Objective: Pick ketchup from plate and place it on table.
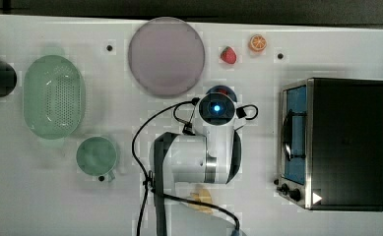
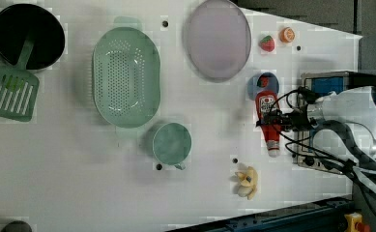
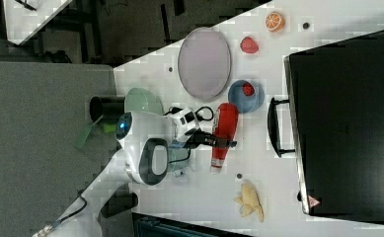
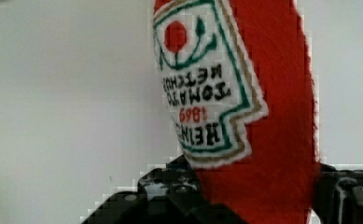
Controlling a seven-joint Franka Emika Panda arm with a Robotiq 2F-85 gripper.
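The ketchup (image 2: 266,104) is already off the plate (image 2: 218,38). It lies lengthwise over the table (image 2: 79,169), down and to the right of the plate in the left view, with its base overlapping a blue dish (image 2: 274,78). The claw (image 2: 274,120) is closed around its middle, and the wrist view shows red plush filling the gap between the fingers. The bottle is not resting on the table yet. I would lower it until it lies flat, then open the claw wide and lift straight up, so the soft body doesn't snag or roll onto the dish.

Across the left view, a colander (image 2: 126,77) lies left of the plate and a cup (image 2: 172,142) below it. Below the bottle there is free white surface before a banana (image 2: 247,182), and an oven (image 2: 330,82) crowds the far right.
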